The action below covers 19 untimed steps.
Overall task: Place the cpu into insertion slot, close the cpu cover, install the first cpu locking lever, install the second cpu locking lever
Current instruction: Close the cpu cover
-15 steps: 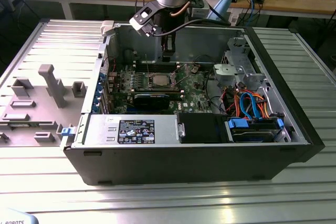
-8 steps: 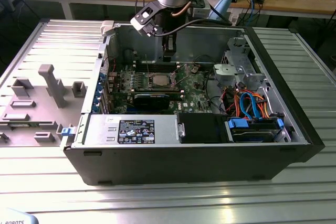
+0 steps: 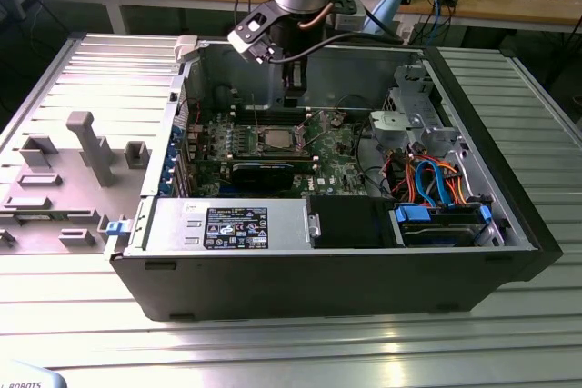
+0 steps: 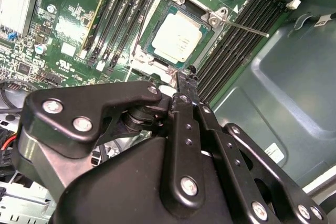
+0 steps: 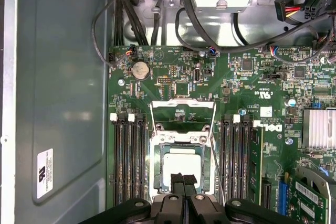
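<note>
Cpu (image 4: 178, 36) seated in insertion slot (image 5: 181, 141) mid-motherboard (image 5: 173, 72); cpu cover (image 5: 182, 104) seemingly raised open, locking lever (image 4: 247, 27) unlatched; gripper (image 5: 184, 179) over slot's edge, fingers pressed together, empty.
</note>
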Each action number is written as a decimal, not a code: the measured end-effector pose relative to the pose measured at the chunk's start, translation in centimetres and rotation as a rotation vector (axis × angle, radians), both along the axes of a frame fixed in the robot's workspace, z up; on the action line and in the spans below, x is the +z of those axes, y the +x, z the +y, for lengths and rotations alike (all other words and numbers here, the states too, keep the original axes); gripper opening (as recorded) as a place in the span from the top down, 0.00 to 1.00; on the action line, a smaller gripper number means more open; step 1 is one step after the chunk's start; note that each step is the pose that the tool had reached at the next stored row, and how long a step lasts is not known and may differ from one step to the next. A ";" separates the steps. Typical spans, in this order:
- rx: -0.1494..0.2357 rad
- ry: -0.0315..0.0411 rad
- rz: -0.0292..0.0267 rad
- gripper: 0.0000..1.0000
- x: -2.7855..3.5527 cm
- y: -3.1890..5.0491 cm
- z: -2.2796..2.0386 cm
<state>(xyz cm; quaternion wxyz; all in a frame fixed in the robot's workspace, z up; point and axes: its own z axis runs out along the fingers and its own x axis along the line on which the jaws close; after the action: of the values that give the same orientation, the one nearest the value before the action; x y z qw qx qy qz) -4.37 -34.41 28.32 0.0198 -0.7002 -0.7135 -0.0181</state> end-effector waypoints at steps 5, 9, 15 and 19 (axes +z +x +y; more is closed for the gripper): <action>0.000 0.0000 0.0000 0.89 0.00 0.06 0.00; 0.000 0.0000 0.0000 0.89 0.00 0.06 0.00; 0.000 -0.0028 -0.0001 0.89 -0.37 0.17 0.00; 0.000 -0.0070 0.0001 0.89 -1.01 0.48 0.00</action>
<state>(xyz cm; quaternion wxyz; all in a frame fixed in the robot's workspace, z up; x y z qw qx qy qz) -3.88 -34.41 27.31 0.0174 -0.7002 -0.7135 -0.0156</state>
